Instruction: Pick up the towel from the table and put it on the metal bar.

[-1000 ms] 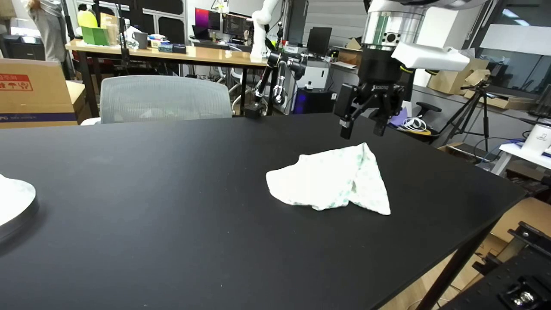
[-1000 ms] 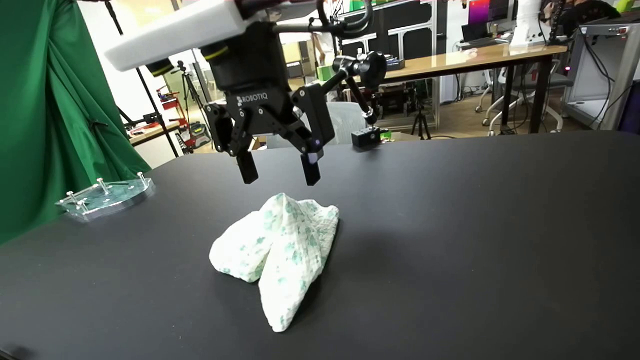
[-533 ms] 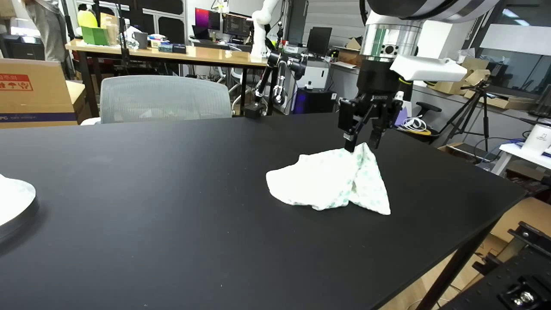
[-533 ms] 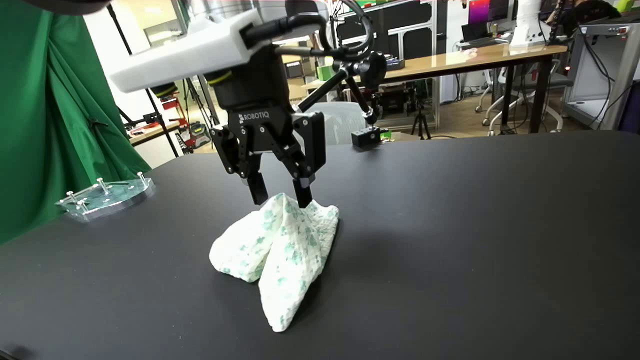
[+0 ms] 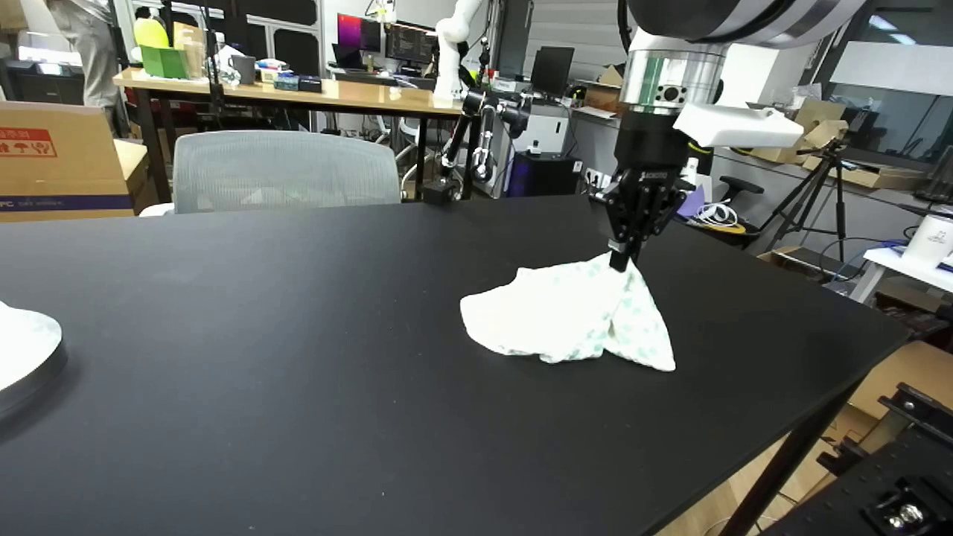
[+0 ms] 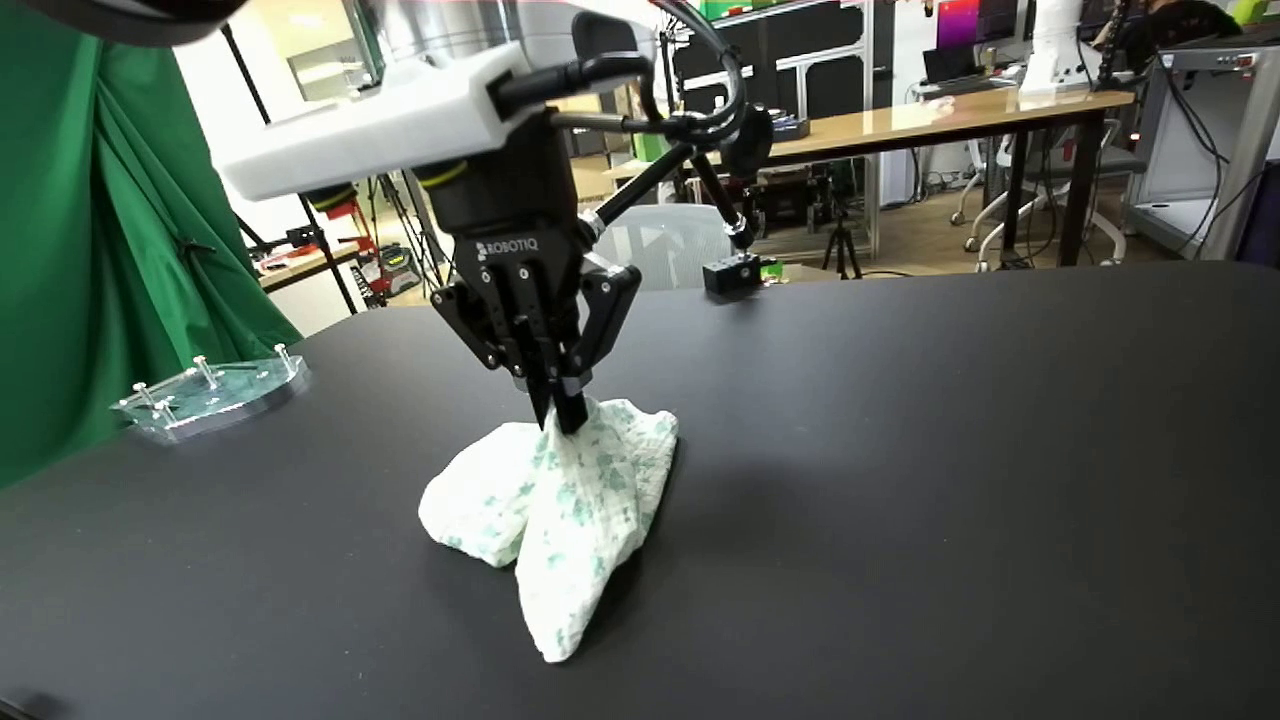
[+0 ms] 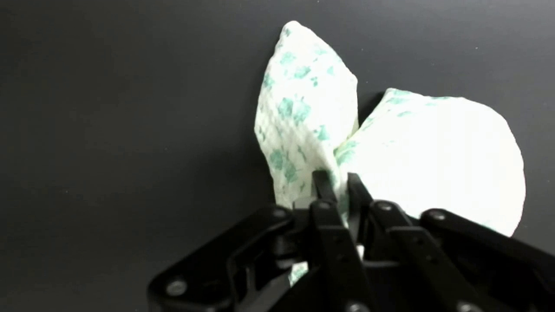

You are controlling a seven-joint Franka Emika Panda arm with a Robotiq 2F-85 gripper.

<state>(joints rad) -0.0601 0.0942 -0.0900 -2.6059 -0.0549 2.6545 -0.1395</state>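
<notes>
Curtain [image 6: 110, 230], exterior view only; pincer [image 6: 555, 413] grips towel [image 6: 585, 500]

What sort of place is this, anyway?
Most likely a robotics lab or workshop. In an exterior view, a white robot arm stands in the background, lit monitors show near it, and a black tripod stands off to the right of the picture.

The white, green-patterned towel [image 6: 590, 500] lies rumpled on the table [image 6: 900, 500].

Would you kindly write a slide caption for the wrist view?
Wrist view: the gripper pinches a fold of the green-patterned white towel on the dark table.
</notes>
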